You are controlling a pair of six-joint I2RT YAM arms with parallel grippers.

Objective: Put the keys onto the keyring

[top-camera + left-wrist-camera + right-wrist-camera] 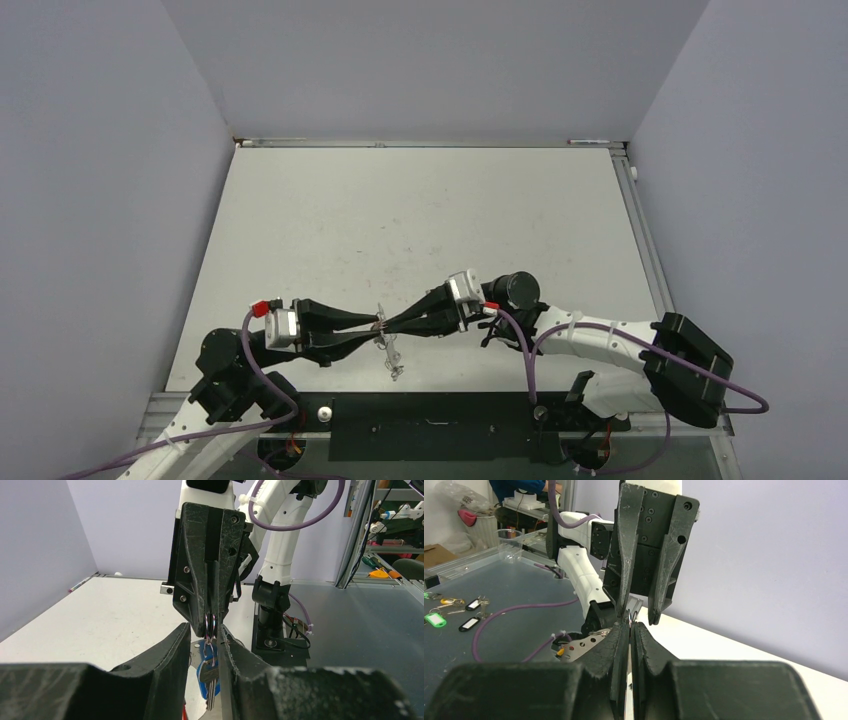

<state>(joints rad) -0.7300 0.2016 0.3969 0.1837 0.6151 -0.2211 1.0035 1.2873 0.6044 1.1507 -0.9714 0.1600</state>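
two grippers meet over the counter's edge

the left gripper [205, 636] reaches up from the bottom, its dark fingers [170, 655] a little apart with only a narrow gap. in this gap hangs the blue key [206, 671], head up and silver blade down. just above, the right gripper [210, 623] comes down, its tips pinched on thin wire loops of the keyring [210, 626]. below them the white counter [100, 625] ends at a dark plate [360, 630]. a pen [80, 584] lies along the counter's far left edge, by the wall.
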